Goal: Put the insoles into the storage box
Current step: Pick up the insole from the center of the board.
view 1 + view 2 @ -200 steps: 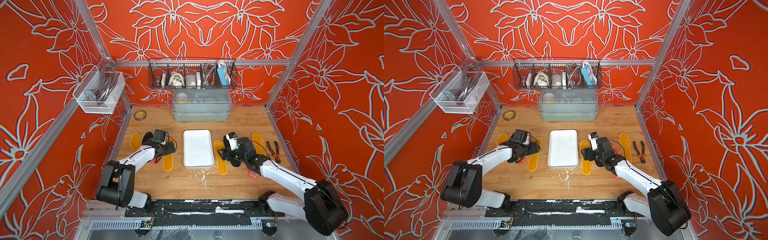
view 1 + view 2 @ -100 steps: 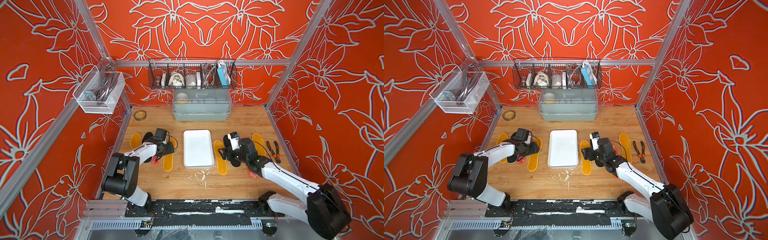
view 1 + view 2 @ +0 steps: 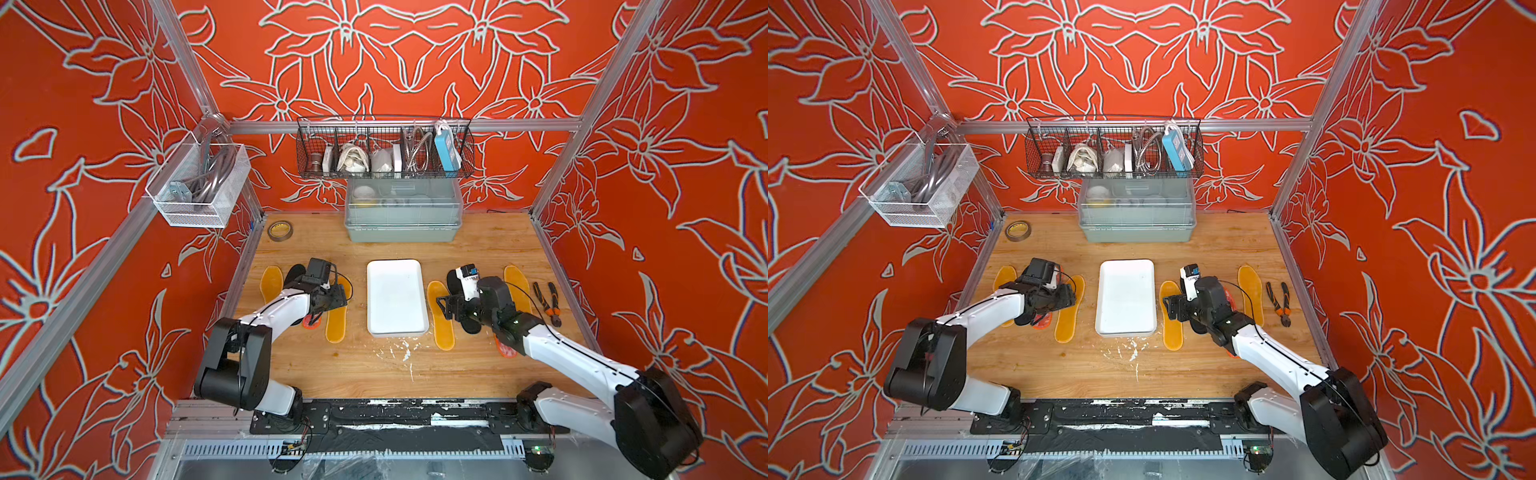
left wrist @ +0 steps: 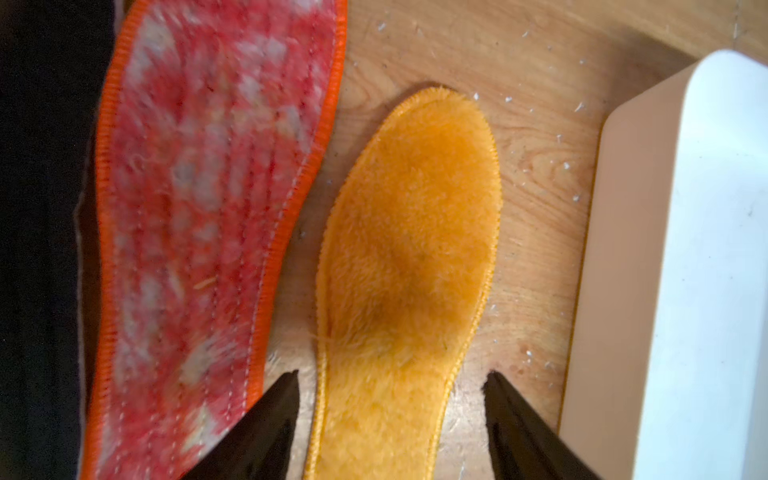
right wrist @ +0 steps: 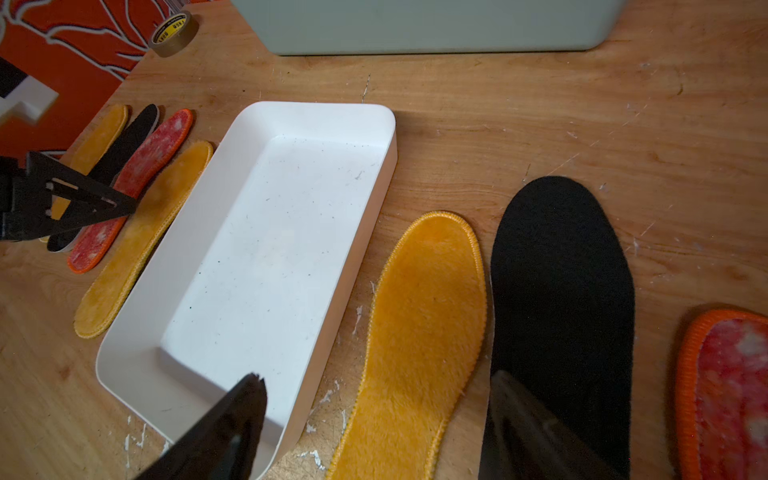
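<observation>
Top view: shallow white rectangular plastic storage box (image 3: 397, 297) at centre of wooden tabletop (image 3: 374, 374), empty as second ago. Flat foot-shaped insoles (image 3: 271, 284) all on tabletop either side of box. Both arms barely shifted since then. Left pincer (image 3: 337, 300) over fuzzy amber-yellow insole (image 3: 336, 328) just beside box. Right pincer (image 3: 446, 306) over second amber insole (image 3: 441, 328) on box's opposite side.

Left wrist: jaws spread either side of amber-yellow insole (image 4: 411, 249), clasping nothing. Red-and-white mottled insole (image 4: 208, 208) next, farther from box.

Right wrist: jaws wide, unladen. Likely no transfer begun; first grasps pending.
</observation>
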{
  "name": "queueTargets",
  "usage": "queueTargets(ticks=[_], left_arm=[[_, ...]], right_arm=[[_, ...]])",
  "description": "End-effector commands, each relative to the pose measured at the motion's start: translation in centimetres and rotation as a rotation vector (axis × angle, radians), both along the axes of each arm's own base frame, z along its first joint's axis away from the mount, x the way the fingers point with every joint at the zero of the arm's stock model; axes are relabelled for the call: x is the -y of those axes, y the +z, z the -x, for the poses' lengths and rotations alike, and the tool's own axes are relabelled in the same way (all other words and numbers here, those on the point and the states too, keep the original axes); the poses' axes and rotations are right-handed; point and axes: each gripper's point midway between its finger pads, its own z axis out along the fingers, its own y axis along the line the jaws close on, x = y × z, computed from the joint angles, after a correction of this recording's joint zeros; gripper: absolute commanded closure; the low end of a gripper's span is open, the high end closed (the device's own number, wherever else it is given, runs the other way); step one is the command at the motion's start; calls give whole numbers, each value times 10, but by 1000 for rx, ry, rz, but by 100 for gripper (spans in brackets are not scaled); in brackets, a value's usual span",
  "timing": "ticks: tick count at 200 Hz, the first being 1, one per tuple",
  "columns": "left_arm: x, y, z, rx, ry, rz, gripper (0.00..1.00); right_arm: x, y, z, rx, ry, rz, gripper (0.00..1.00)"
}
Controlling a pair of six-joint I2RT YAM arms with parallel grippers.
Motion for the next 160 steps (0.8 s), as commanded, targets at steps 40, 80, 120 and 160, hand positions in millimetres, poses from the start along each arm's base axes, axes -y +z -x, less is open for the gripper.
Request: queueTargets(ticks=[40,80,120,160], left_arm=[[0,-17,4,-66,-9,-2,36],[4,-18,7,-55,-15,19,54],[6,-26,9,-73,-13,31,72],[5,-19,9,-52,4,41,67]], right_arm=[[6,0,-1,22,-27,5,12],[9,3,-1,34,-39,10,10],[11,4,-1,44,-48,10,9],[12,3,-1,42,-52,13,9]])
